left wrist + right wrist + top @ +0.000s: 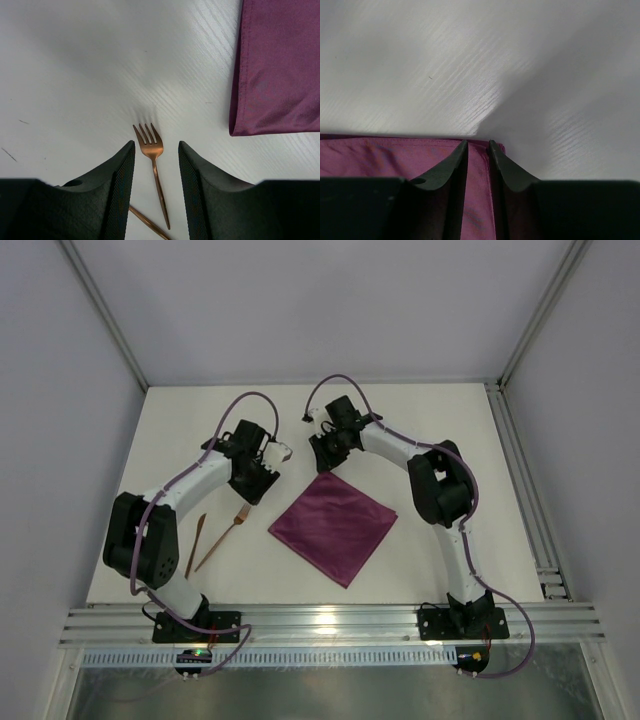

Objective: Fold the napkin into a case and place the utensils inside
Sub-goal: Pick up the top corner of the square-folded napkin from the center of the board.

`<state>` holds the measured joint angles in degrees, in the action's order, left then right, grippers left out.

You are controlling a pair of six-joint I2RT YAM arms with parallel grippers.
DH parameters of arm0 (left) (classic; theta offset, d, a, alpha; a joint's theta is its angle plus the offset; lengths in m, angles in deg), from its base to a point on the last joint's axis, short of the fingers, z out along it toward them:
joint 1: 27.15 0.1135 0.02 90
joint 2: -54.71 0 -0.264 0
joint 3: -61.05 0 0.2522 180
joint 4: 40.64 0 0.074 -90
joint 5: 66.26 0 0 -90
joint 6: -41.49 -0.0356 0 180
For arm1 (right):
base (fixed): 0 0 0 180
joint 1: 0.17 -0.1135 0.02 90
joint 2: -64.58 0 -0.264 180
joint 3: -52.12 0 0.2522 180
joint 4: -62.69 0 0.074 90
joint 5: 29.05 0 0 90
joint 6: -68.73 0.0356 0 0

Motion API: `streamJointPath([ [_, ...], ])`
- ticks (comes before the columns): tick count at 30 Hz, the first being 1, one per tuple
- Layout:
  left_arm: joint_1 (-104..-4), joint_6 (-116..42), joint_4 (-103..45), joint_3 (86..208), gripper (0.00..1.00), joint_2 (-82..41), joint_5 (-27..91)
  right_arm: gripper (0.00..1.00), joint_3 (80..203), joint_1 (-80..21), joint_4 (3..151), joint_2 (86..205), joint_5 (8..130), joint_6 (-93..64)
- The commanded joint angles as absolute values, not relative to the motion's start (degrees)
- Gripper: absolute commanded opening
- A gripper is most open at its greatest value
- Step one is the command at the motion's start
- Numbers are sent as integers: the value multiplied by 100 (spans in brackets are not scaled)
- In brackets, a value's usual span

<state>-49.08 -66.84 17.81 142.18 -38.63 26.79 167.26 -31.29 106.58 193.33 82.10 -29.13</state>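
Observation:
The plum-purple napkin (332, 527) lies flat on the table as a folded square, turned like a diamond. My right gripper (322, 462) is down at its far corner. In the right wrist view its jaws (478, 143) stand a narrow gap apart, open, astride the cloth (380, 160) just inside its edge. The copper fork (222, 540) lies left of the napkin, with a second slim utensil (195, 545) beside it. My left gripper (156, 145) hangs open above the fork (154, 155), tines pointing away, touching nothing. The napkin's corner (277, 70) shows at the upper right.
The white table (440, 440) is walled by grey panels with an aluminium rail (330, 625) along the near edge. The second utensil's handle (147, 224) crosses under my left finger. The right arm's elbow (440, 490) stands right of the napkin.

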Motion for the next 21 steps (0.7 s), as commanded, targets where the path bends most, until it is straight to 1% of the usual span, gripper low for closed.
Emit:
streamJointPath([
  [1,-4859,-6670,1804,14283,43,-3890,2726,29,16906,-3172,10695,19414,8143,-2997],
  [4,-4859,-6662,1795,14275,43,-3890,2761,31,16888,-3164,10695,19422,8003,-3015],
  [8,-4859,-6662,1795,14275,43,-3898,2779,29,16897,-3164,10721,19457,8064,-3015],
  [9,-4859,-6670,1804,14275,43,-3907,2779,27,16880,-3164,10704,19457,8090,-2997],
  [10,-4859,-6671,1795,14266,43,-3907,2770,22,16880,-3164,10704,19449,8134,-2989],
  [14,-4859,-6697,1786,14239,43,-3916,2743,11,16871,-3172,10686,19422,8161,-2953],
  [21,-4859,-6723,1795,14231,43,-3881,2743,5,16845,-3172,10677,19212,8178,-2918],
])
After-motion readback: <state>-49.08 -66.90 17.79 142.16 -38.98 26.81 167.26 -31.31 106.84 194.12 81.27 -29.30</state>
